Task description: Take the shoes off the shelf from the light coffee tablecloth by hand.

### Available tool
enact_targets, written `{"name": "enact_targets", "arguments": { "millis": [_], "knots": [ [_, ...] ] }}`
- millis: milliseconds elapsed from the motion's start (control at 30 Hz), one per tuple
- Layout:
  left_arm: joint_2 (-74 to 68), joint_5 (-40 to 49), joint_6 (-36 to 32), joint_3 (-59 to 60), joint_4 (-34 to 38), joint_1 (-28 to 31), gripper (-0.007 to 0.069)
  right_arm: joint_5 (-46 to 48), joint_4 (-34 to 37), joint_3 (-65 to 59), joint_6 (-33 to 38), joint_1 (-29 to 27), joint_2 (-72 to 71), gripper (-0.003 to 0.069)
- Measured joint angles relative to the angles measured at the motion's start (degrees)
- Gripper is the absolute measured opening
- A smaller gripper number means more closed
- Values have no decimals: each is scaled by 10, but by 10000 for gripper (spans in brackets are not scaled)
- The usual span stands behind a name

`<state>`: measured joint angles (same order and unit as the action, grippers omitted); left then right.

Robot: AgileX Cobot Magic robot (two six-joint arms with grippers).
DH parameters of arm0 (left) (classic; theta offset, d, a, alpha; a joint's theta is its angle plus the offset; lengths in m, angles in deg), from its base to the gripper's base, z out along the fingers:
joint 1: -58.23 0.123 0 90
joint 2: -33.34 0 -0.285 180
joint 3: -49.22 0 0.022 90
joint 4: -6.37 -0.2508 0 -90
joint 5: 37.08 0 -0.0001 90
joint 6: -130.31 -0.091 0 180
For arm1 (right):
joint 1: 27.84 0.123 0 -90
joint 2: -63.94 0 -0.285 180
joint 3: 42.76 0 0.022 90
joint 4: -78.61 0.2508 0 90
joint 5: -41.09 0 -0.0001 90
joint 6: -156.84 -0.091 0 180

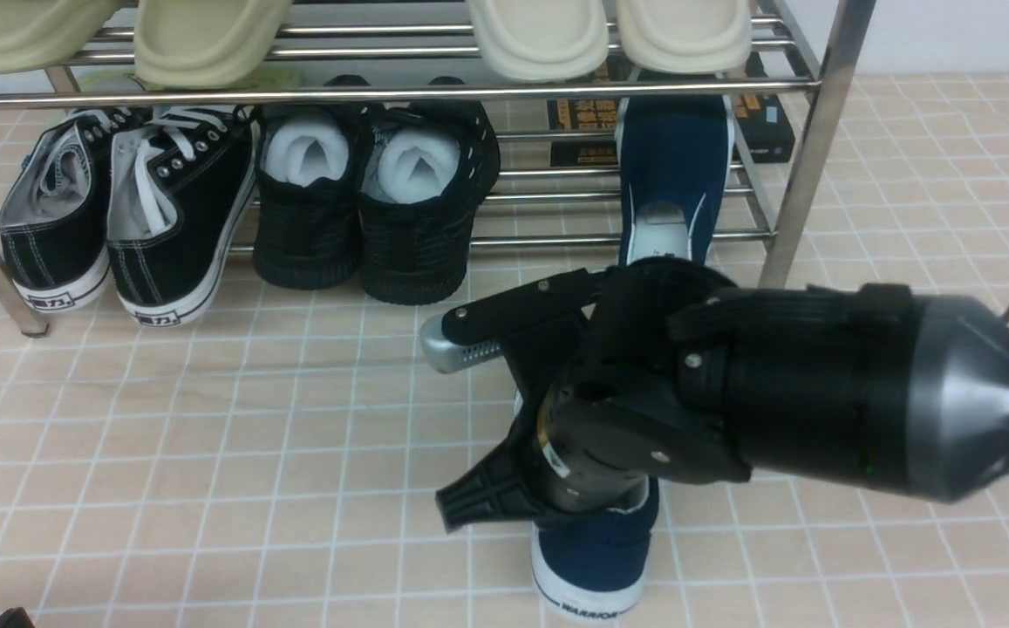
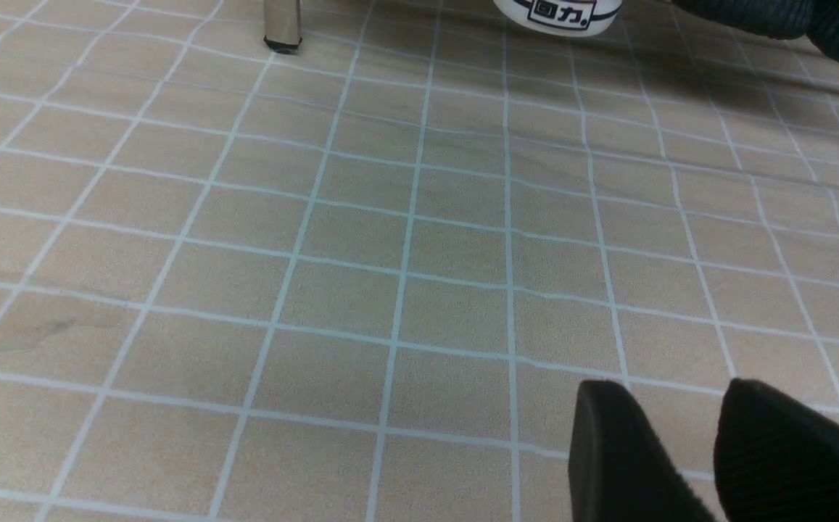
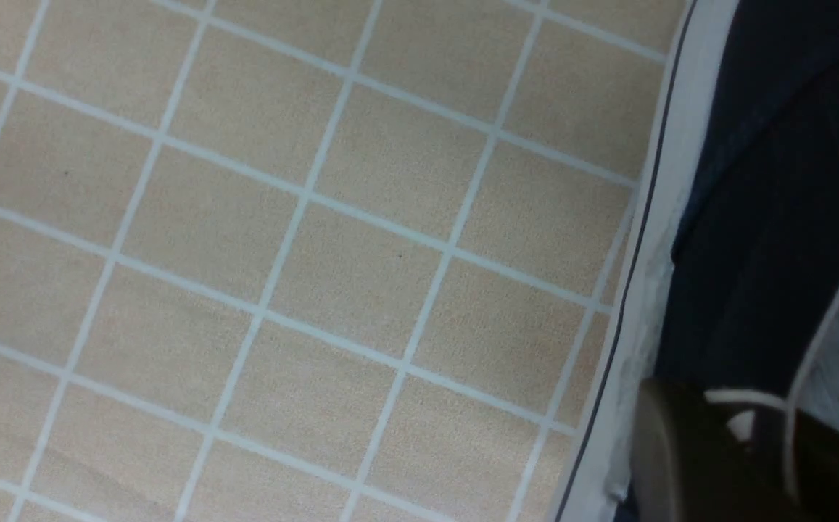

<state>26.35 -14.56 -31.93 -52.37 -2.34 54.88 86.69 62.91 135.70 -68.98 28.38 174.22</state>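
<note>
One navy slip-on shoe (image 1: 596,558) with a white WARRIOR sole lies heel toward me on the light coffee tablecloth (image 1: 207,436), in front of the shelf (image 1: 805,148). My right gripper (image 1: 539,506) is on top of it. In the right wrist view the right gripper (image 3: 745,428) is shut on the shoe's (image 3: 753,217) collar, one finger outside and one inside. I cannot tell if the shoe touches the cloth. The other navy shoe (image 1: 674,166) stands on the shelf's lower tier at the right. My left gripper (image 2: 669,406) is open and empty, low over the cloth.
Black lace-up sneakers (image 1: 120,209) and all-black shoes (image 1: 373,201) fill the lower tier's left and middle. Cream slippers (image 1: 539,35) sit on the upper tier. A black box (image 1: 761,113) lies behind the shelf. A shelf post foot (image 2: 281,32) stands ahead of the left gripper.
</note>
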Motion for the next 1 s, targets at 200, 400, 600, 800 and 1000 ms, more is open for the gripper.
{"name": "enact_targets", "arguments": {
  "millis": [200,400,600,800,1000],
  "knots": [
    [0,0,0,0,0,0,243,1,0,0,0,0,-1,55],
    [0,0,0,0,0,0,243,27,0,0,0,0,-26,65],
    [0,0,0,0,0,0,243,52,9,2,26,0,-94,71],
    [0,0,0,0,0,0,243,65,6,7,33,-1,-150,71],
    [0,0,0,0,0,0,243,67,30,7,58,-1,-167,69]
  ]
}}
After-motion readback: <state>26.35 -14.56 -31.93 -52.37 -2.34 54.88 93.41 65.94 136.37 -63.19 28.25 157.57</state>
